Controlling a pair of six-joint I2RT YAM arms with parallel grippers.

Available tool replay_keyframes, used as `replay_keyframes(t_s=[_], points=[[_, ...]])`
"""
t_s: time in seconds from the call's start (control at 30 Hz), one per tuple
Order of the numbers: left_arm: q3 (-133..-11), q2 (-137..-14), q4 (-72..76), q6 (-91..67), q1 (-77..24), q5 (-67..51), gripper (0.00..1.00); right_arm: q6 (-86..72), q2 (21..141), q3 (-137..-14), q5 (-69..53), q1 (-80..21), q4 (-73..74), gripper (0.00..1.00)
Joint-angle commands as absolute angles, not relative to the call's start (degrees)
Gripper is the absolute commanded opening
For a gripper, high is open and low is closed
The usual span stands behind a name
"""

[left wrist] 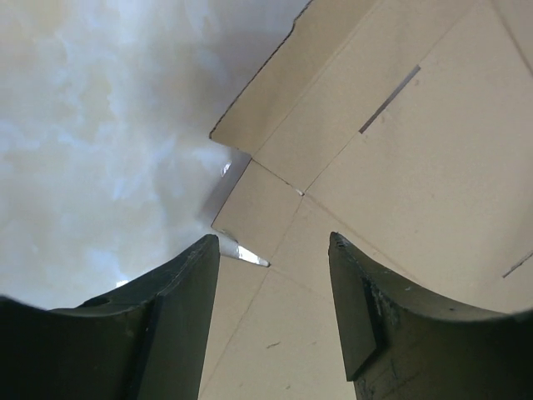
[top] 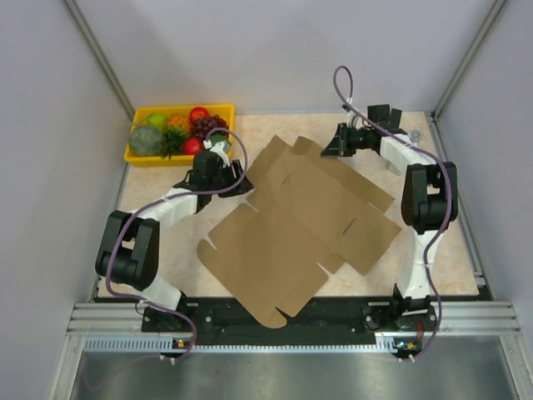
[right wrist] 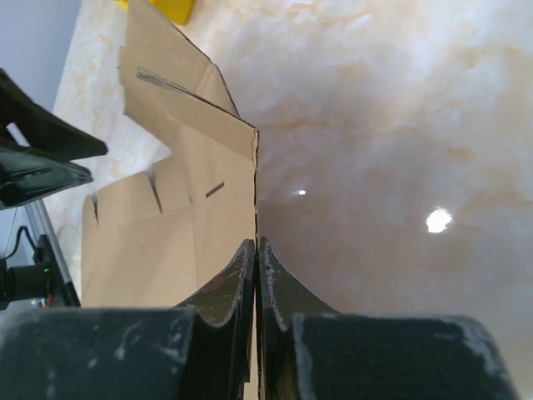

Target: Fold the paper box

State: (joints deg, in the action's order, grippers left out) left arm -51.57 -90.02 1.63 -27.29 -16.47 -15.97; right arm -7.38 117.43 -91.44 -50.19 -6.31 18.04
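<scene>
The paper box (top: 300, 217) is a flat brown die-cut cardboard sheet with flaps and slots, lying across the middle of the table. My left gripper (top: 239, 180) is open at the sheet's left corner. In the left wrist view its fingers (left wrist: 275, 246) straddle the cardboard (left wrist: 400, 167) with nothing between them. My right gripper (top: 331, 143) is at the sheet's far edge. In the right wrist view it (right wrist: 256, 247) is shut on the thin edge of a cardboard flap (right wrist: 183, 225), which stands raised.
A yellow plastic tray (top: 137, 157) of fruit stands at the back left, just beyond my left gripper; its corner shows in the right wrist view (right wrist: 166, 8). Grey walls enclose the table. The metal rail with the arm bases (top: 291, 321) runs along the near edge.
</scene>
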Motion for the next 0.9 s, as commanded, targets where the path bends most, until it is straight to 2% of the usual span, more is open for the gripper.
replay_keyframes(t_s=[0.0, 0.17, 0.37, 0.57, 0.77, 0.87], points=[[-55.5, -93.1, 2.2, -25.0, -16.1, -17.4, 0.59, -4.9, 121.3, -97.2, -51.7, -4.5, 16.0, 0.02], [-57.7, -96.3, 1.0, -22.6, -16.1, -16.0, 0.62, -3.4, 123.9, -96.9, -51.7, -3.5, 15.8, 0.02], [-64.8, -102.6, -3.4, -21.4, -16.1, -20.7, 0.64, -3.1, 124.7, -96.9, -51.7, -3.4, 15.6, 0.00], [-70.2, -109.2, -8.7, -23.6, -16.0, -21.5, 0.59, -3.7, 124.6, -97.0, -53.4, -3.2, 14.9, 0.00], [-72.2, -111.7, -9.8, -23.1, -16.0, -21.4, 0.59, -4.0, 124.6, -96.9, -54.0, -3.1, 14.0, 0.00], [-71.3, -112.3, -7.8, -22.2, -16.1, -25.0, 0.48, -4.6, 124.9, -97.0, -54.4, -2.7, 13.5, 0.00]])
